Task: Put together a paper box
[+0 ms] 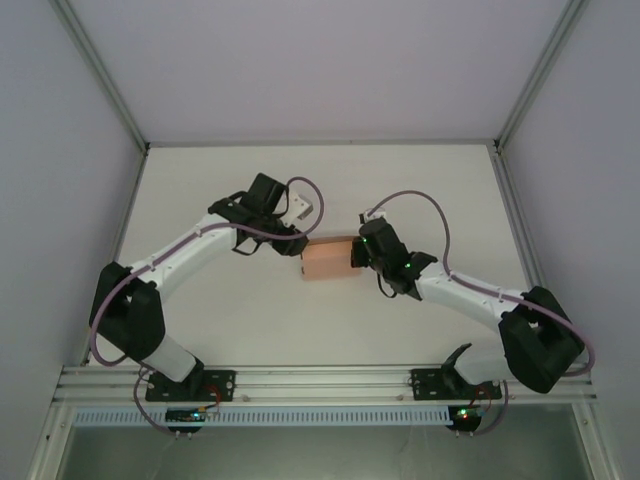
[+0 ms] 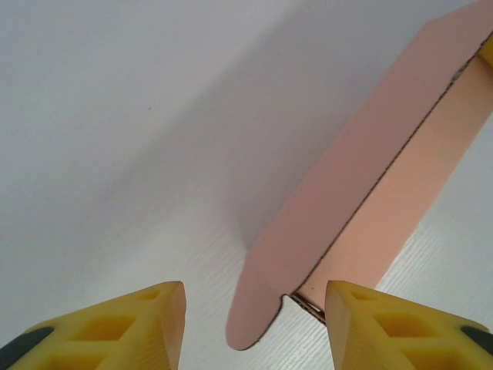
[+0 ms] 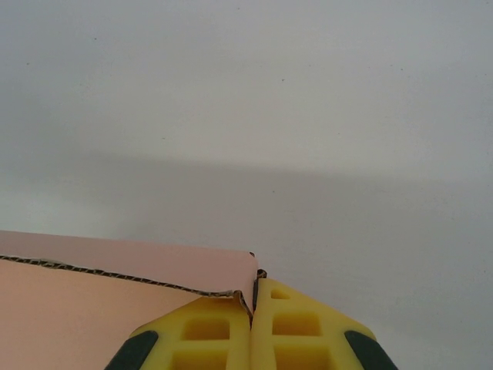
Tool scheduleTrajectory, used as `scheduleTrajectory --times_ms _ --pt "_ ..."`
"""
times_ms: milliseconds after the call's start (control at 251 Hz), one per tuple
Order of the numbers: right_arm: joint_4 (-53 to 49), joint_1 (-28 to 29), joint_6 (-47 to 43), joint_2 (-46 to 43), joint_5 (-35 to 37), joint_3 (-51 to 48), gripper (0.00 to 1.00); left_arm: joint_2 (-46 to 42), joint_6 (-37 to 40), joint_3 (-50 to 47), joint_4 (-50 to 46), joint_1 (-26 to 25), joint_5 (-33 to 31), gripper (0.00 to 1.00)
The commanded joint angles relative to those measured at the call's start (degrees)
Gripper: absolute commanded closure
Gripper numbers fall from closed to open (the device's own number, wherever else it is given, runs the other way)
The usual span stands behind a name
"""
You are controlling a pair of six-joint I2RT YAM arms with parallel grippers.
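Two grippers are working at one paper box. The right gripper [image 3: 253,291] is pressing its two yellow fingers [image 3: 206,333] tight together, pinching the raw corrugated edge of the box's corner wall between them. The left gripper [image 2: 254,301] is standing part open, its two yellow fingers [image 2: 146,320] sitting apart and gripping nothing. The box's near corner is lying in the gap, just beside the right-hand finger; whether they are touching cannot be told.

The single paper box [image 1: 328,258], salmon-pink and low, is being held up above the middle of the white table [image 1: 250,320], well apart from all four edges and sitting between the two wrists. From above, its slightly longer side is running left to right, almost parallel to the near edge. In the left wrist view the box [image 2: 362,177] is stretching from bottom centre toward the top right corner, with one rounded tab [image 2: 250,324] sticking out at its near end, held clear above the surface.
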Motion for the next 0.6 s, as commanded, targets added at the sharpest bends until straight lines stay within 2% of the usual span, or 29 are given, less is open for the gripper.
scheduleTrajectory --times_ms 0,144,227,327,455,595 --pt "-7.3 0.6 1.7 1.8 -1.5 0.7 1.0 0.0 -0.7 -0.8 0.6 -0.1 2.3 0.48" --pt "-9.5 0.6 1.8 2.2 -3.6 1.4 1.0 -0.5 0.2 -1.6 0.5 -0.1 2.3 0.48" --pt "-9.6 0.6 1.7 1.8 -3.8 1.5 1.0 0.1 0.2 -1.3 -0.3 0.1 2.1 0.52" --pt "-9.9 0.6 1.5 1.4 -4.2 1.5 1.0 1.7 -0.6 -1.0 -1.9 0.2 1.2 0.62" --pt "-10.0 0.6 1.5 1.6 -4.2 1.5 1.0 1.9 -2.1 -0.8 -2.2 0.2 1.2 0.8" --pt "-8.5 0.6 1.4 1.7 -2.1 1.3 1.0 1.0 -4.3 -1.3 -1.4 0.1 1.2 0.84"
